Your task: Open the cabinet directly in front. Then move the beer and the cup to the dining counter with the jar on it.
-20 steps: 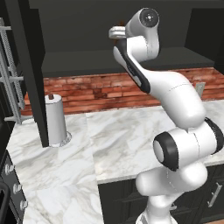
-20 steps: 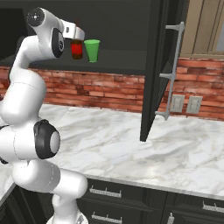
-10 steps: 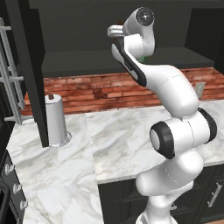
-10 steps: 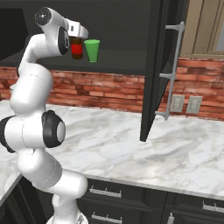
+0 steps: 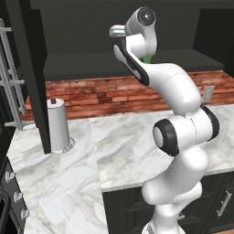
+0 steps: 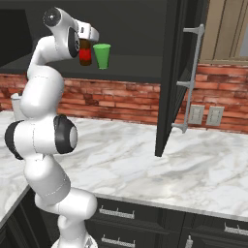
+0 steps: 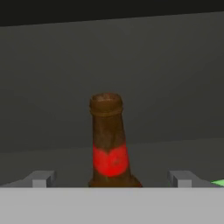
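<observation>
The cabinet stands open, its right door (image 6: 170,72) swung out with a long silver handle (image 6: 192,77). On its shelf the beer (image 6: 85,54), a brown bottle with a red label, stands just left of the green cup (image 6: 102,55). My gripper (image 6: 90,34) is open, level with the bottle's neck. In the hand view the beer (image 7: 109,144) rises centred between my gripper's (image 7: 111,179) fingertips (image 7: 41,178), and a sliver of the cup (image 7: 217,182) shows at the right. The cup (image 5: 147,59) peeks from behind the arm in the left base view. The dining counter and the jar are out of view.
A white paper-towel roll (image 5: 58,125) stands on the marble worktop (image 5: 119,151) under the cabinet's left door (image 5: 34,77). A red-brick backsplash (image 6: 131,104) runs behind. Wall outlets (image 6: 206,115) sit at the right, and black drawers (image 6: 126,218) lie below.
The hand has moved a little forward, toward the bottle inside the cabinet, and the arm's upper links have straightened. The beer, the cup and the doors have not moved.
</observation>
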Robot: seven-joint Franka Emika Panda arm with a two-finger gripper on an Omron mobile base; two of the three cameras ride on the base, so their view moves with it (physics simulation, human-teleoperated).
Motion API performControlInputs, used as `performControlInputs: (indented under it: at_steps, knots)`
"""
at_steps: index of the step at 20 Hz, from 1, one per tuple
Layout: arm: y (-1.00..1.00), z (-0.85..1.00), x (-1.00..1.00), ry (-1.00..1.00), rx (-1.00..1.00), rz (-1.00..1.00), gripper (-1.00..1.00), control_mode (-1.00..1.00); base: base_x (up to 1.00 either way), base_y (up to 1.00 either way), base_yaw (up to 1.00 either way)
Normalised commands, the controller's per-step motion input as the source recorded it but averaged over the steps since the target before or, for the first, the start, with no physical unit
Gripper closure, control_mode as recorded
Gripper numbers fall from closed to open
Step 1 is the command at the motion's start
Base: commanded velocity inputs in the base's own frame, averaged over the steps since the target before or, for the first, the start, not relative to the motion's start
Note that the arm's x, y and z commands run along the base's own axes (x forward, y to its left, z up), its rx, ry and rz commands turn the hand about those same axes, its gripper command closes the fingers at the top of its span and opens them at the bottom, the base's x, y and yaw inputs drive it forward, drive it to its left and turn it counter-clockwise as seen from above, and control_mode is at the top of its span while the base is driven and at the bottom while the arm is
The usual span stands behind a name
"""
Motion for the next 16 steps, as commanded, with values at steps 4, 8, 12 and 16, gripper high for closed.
performControlInputs:
  at_steps: [4, 8, 12, 16]
  knots:
    - [0.02, 0.0, 0.2, 0.0, 0.0, 0.0, -1.0, -1.0, 0.0, 0.0, 0.0]
    - [0.0, 0.0, 0.12, 0.0, 0.0, 0.0, -1.0, -1.0, 0.0, 0.0, 0.0]
    - [0.0, 0.0, 0.15, 0.0, 0.0, 0.0, -1.0, -1.0, 0.0, 0.0, 0.0]
    - [0.0, 0.0, 0.1, 0.0, 0.0, 0.0, -1.0, -1.0, 0.0, 0.0, 0.0]
